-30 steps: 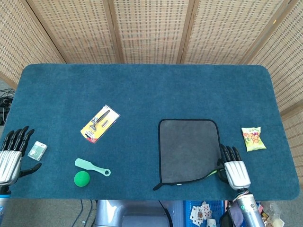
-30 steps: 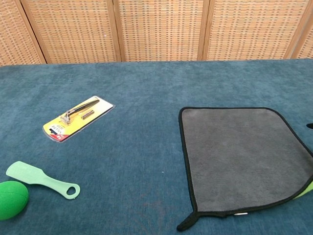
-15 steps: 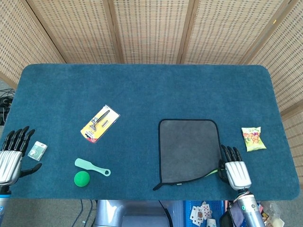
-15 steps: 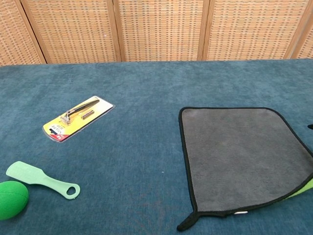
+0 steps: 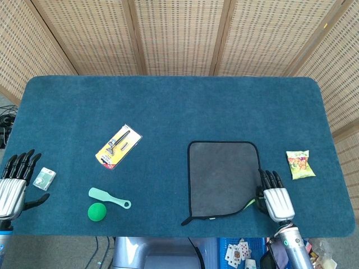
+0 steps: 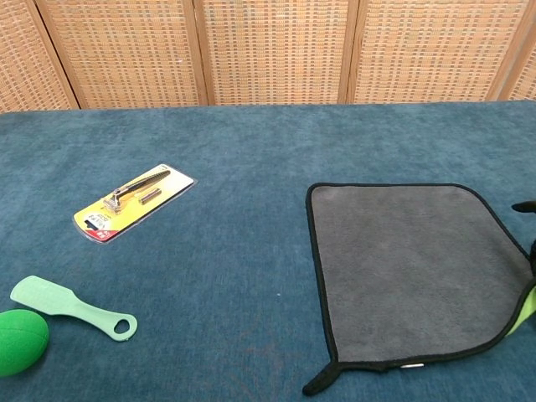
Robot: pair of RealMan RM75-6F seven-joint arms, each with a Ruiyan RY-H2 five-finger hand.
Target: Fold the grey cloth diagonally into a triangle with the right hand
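Observation:
The grey cloth (image 5: 223, 178) with black edging lies flat on the blue table (image 5: 168, 106), right of centre; it also fills the right of the chest view as the grey cloth (image 6: 414, 268). Its near right corner is lifted and shows a green underside (image 6: 527, 306). My right hand (image 5: 275, 196) sits at that corner, thumb against the raised edge, and seems to pinch it; only dark fingertips (image 6: 526, 206) reach into the chest view. My left hand (image 5: 14, 185) rests at the table's left edge, fingers apart and holding nothing.
A yellow razor pack (image 5: 118, 147) lies left of centre. A mint scoop (image 5: 109, 198) and a green ball (image 5: 97, 211) sit near the front edge. A small packet (image 5: 44, 178) lies by my left hand. A snack bag (image 5: 299, 164) lies right of the cloth.
My right hand has crept slightly left and away from the front edge, and its fingertips now show at the chest view's right edge. The left hand has not moved.

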